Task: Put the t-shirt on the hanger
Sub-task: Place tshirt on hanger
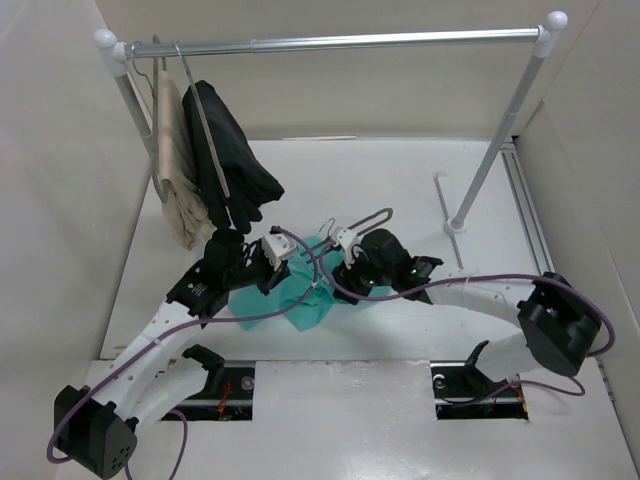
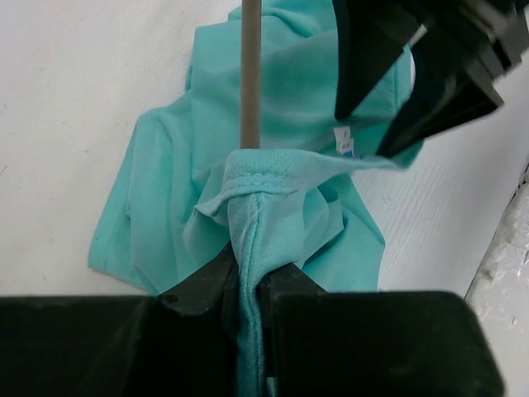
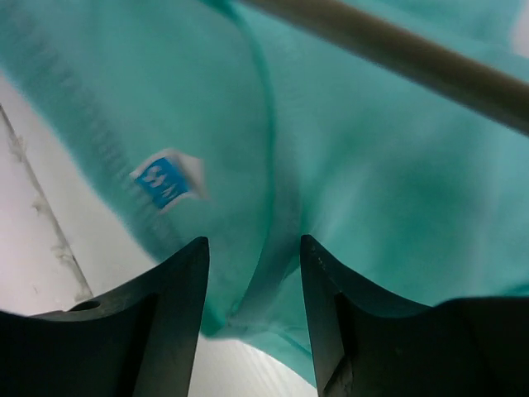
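Hanger [image 2: 250, 74], hook back-left, t-shirt [image 2: 157, 190] bunched

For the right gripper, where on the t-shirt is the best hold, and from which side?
Probably the t-shirt at its collar seam beside the neck label, approached from the right with the jaws straddling the seam. The left gripper pinches the collar's other side, and the hanger arm runs under the collar there.

beige garment [image 1: 180, 185], black garment [image 1: 236, 165] — both hanging on the rail [image 1: 340, 42]
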`<state>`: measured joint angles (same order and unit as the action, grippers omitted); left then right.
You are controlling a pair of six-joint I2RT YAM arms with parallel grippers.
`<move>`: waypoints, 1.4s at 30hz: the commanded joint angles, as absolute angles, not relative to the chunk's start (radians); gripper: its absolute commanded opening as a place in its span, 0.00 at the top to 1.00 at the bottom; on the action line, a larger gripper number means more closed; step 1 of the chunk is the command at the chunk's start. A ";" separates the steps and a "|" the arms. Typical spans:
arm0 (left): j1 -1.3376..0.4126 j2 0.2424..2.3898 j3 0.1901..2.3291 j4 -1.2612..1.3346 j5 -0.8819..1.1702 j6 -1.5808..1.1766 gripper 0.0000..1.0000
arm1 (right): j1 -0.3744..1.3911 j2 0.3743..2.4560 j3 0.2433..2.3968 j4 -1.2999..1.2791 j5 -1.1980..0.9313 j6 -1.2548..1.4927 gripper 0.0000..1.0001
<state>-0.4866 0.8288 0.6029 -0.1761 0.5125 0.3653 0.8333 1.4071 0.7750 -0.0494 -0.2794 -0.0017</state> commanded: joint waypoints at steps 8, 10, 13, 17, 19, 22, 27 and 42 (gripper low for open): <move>-0.483 0.816 0.589 -0.104 0.545 0.364 1.00 | 0.930 1.460 0.678 0.054 -0.135 0.063 0.46; -0.483 0.816 0.589 -0.104 0.545 0.364 1.00 | 0.930 1.460 0.669 0.054 -0.112 0.063 0.52; -0.483 0.816 0.589 -0.104 0.554 0.364 1.00 | 0.930 1.470 0.644 0.054 -0.059 0.109 0.74; -0.483 0.816 0.598 -0.114 0.563 0.364 1.00 | 0.930 1.470 0.644 0.063 -0.025 0.118 1.00; -0.483 0.807 0.609 -0.135 0.563 0.374 1.00 | 0.930 1.436 0.644 0.063 -0.014 0.127 1.00; -0.483 0.798 0.618 -0.182 0.563 0.416 1.00 | 0.863 1.338 0.580 0.063 0.009 0.194 1.00; -0.448 0.755 0.650 -0.287 0.667 0.561 1.00 | 0.602 1.109 0.451 0.032 -0.002 0.229 1.00; -0.436 0.822 0.699 -0.508 0.568 0.885 1.00 | 0.218 1.040 0.742 -0.274 -0.087 -0.118 1.00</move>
<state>-0.4480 0.7944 0.6548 -0.4152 0.6685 0.8257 0.2718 1.0386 0.6662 -0.1932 -0.2329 0.0265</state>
